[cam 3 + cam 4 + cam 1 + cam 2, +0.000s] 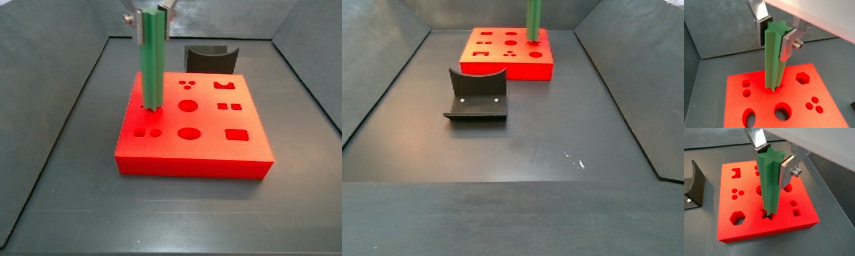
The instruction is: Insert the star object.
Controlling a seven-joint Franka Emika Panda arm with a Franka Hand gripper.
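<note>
The star object point(772, 60) is a long green ridged bar with a star-shaped end face. It stands upright in both wrist views point(769, 183). My gripper point(775, 35) is shut on its upper end, with a finger pad against each side point(772, 160). The bar's lower end meets the top of the red block point(747, 230) at a star-shaped hole. I cannot tell how deep it sits. In a side view the bar point(152, 60) rises from the block's point(214, 150) left part, with the gripper point(147, 15) at its top. Another side view shows the bar point(535, 20) on the block point(502, 68).
The red block has several other holes: round, square and hexagonal point(802, 77). The dark fixture stands on the floor apart from the block point(476, 95), and shows behind it in a side view point(207, 57). Grey walls enclose the dark floor point(543, 150).
</note>
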